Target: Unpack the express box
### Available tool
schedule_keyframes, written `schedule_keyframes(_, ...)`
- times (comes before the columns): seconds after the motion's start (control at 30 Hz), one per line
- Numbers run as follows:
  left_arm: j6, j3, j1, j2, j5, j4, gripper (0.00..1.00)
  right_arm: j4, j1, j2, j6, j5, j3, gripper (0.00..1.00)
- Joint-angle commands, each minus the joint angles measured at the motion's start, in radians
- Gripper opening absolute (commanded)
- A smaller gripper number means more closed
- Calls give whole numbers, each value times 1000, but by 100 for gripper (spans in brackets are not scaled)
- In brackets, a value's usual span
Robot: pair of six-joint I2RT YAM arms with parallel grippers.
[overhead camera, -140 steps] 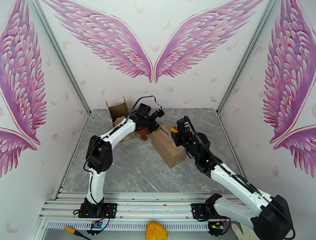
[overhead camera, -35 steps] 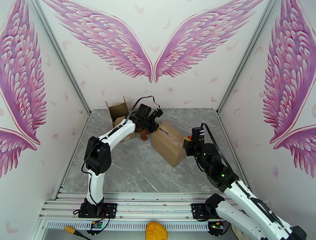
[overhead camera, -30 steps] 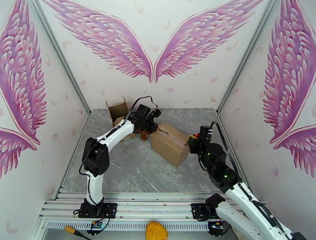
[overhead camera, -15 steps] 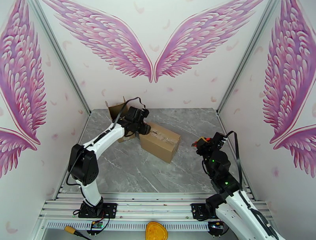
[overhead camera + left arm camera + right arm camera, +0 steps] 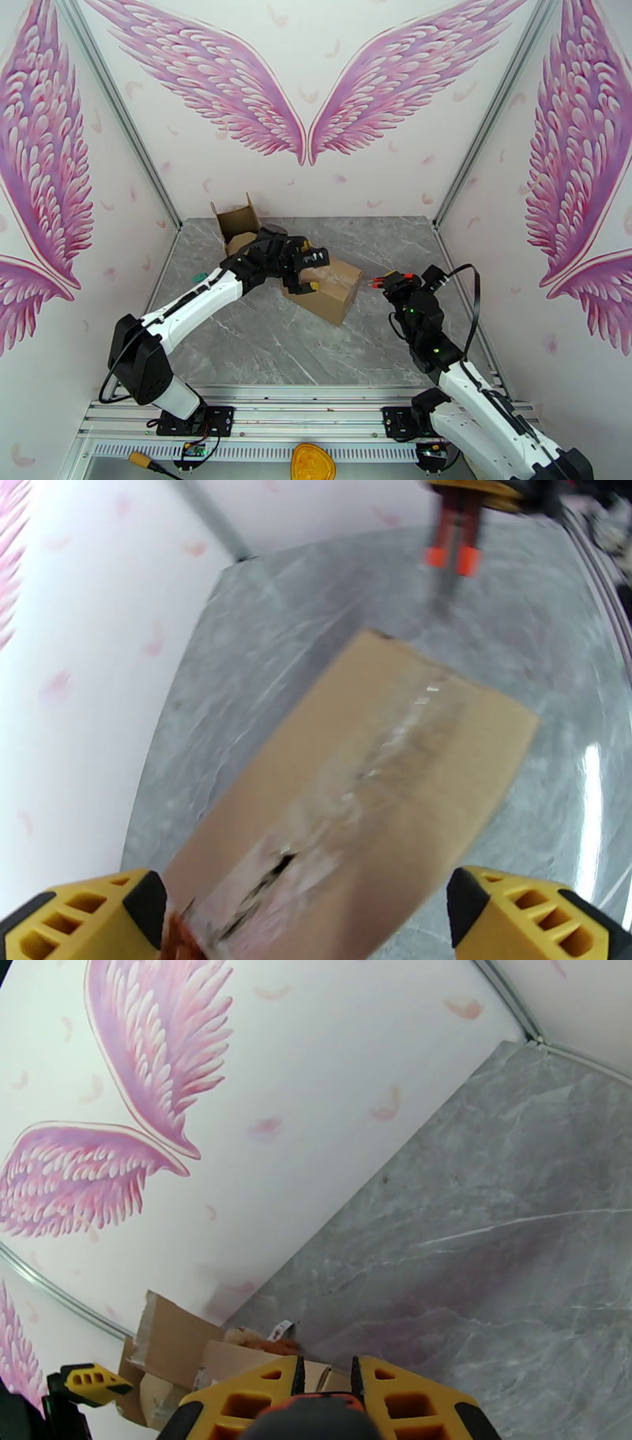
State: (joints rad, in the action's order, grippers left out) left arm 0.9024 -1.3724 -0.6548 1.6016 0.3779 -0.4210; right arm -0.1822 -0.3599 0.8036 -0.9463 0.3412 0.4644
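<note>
Two jaws of your left gripper [image 5: 310, 263] stood wide above the taped cardboard box [image 5: 333, 289], at its 9 o'clock end, mid-table [image 5: 261, 347]. Your right gripper [image 5: 393, 279] clamped an orange-tipped tool [image 5: 454, 555] at its 3 o'clock. Box looked light and stiff, tape slick; short ends seemed the best hold.

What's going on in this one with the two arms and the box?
The left gripper hangs open over one end of the taped cardboard box on the marble table, not gripping it. The right gripper sits just off the box's other end, shut on a small orange tool. The tape on top is torn near the left gripper, but the flaps are not yet open. A second, opened carton stands at the back left.
</note>
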Motion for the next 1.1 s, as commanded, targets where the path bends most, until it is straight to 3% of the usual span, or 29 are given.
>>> schedule_keyframes(0.0, 229, 36, -19, 3, 34, -3, 99, -106, 0, 12, -89, 17, -15, 0)
schedule_keyframes(0.57, 276, -17, -50, 132, 19, 4, 95, -192, 1, 78, -139, 59, -48, 0)
schedule_keyframes(1.07, 257, -1, -52, 156, 5, 86, 91, -262, -1, 129, -175, 50, -56, 0)
